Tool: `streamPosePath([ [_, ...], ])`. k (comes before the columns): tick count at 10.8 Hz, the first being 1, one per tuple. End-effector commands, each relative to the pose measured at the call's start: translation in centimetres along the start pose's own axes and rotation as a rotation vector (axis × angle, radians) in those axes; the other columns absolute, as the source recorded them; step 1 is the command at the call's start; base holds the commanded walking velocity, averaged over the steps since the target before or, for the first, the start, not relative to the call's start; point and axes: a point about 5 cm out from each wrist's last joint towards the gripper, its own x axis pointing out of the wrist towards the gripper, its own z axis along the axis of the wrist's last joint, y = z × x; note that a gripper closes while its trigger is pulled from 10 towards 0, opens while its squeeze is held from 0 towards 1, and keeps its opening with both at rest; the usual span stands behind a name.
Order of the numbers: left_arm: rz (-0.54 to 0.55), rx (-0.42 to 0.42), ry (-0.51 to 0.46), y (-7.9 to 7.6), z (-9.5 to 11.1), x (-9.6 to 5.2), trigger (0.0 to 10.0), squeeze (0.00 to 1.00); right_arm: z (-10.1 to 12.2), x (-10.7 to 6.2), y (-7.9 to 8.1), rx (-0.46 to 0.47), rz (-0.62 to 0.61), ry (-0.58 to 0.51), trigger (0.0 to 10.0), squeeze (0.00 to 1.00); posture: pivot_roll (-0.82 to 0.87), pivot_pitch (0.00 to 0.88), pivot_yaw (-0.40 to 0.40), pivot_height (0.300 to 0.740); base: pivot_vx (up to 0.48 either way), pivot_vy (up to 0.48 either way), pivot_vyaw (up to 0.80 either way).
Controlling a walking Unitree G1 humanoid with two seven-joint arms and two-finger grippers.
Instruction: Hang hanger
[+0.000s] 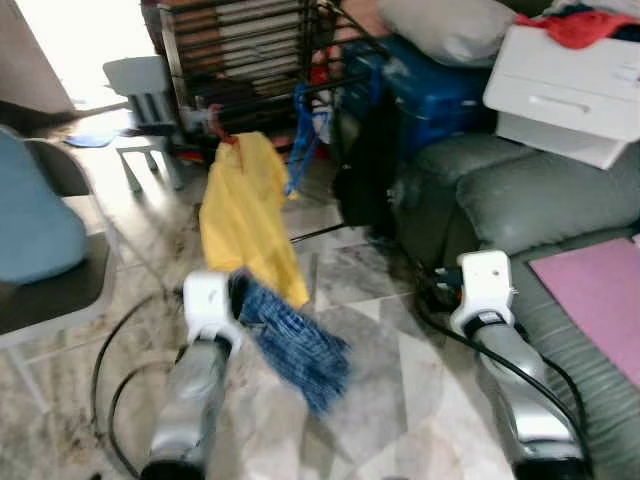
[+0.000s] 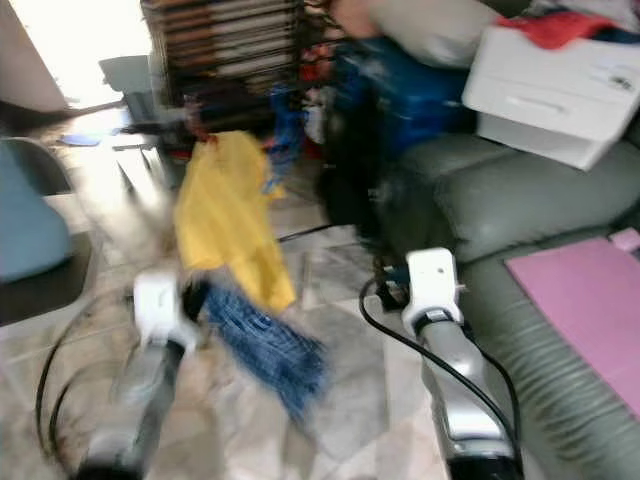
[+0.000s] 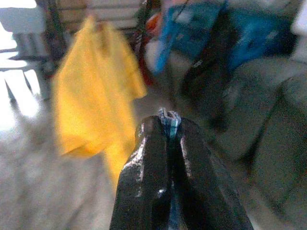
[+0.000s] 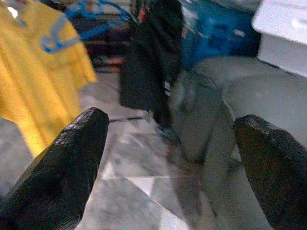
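- Looking down on a polished marble-pattern floor (image 1: pixel 400 390), grey and cream with angular veining; a black cable (image 1: pixel 110 370) loops over it at 8 o'clock. Both eye views are blurred.
- Room is cluttered. A grey-green leather sofa (image 1: pixel 540 190) with padded, rounded cushions sits at 3 o'clock. A flat pink mat (image 1: pixel 600 290) lies on its seat.
- On the sofa's far end: a white boxy printer (image 1: pixel 570 90) with red cloth (image 1: pixel 585 25) on top, and beside it a blue hard case (image 1: pixel 440 90) under a pale cushion (image 1: pixel 450 25).
- At 12 o'clock a dark metal drying rack (image 1: pixel 250 50) of thin horizontal bars. A yellow shirt (image 1: pixel 245 215), soft and limp, hangs from its low edge. A blue plastic hanger (image 1: pixel 305 135) dangles just beside the shirt.
- A dark garment (image 1: pixel 365 170) hangs between rack and sofa.
- At 10 o'clock a small grey plastic stool (image 1: pixel 145 110); at 9 o'clock a chair (image 1: pixel 50 270) with a blue padded back.
- Left gripper (image 3: pixel 169 125): black fingers (image 3: pixel 144 163) pressed together, pinching a thin blue edge at the tips. In the left eye view a blue checked woven cloth (image 1: pixel 295 345) hangs from it, drooping toward 6 o'clock, its upper part touching the yellow shirt's hem.
- Whether a hanger sits inside the checked cloth cannot be told.
- Right gripper (image 4: pixel 172 158): fingers spread wide, nothing between them, held over the floor beside the sofa front.
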Motion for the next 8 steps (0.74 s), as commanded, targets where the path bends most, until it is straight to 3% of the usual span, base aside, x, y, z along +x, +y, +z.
streamPosePath([
  [1, 0.047, 0.024, 0.02, 1.3, -0.6, -0.6, 10.0, 0.0, 1.1, 0.4, 0.7, 0.01, 0.022, -0.042, 10.0, 0.0, -0.23, 0.0, 0.045, 0.74, 0.281, 0.39, 0.79],
  [4, 0.124, 0.029, 0.021, 2.3, -0.7, -0.7, 10.0, 0.0, 1.3, 0.7, 1.1, 0.007, 0.054, -0.043, 10.0, 0.0, -0.2, 0.0, 0.026, 0.74, 0.266, 0.401, 0.14],
  [8, 0.097, 0.029, 0.034, 1.6, -1.4, -0.8, 10.0, 0.0, 0.5, 1.1, 1.9, 0.001, 0.072, -0.021, 10.0, 0.0, -0.19, 0.0, 0.022, 0.74, 0.0, 0.0, 0.0],
])
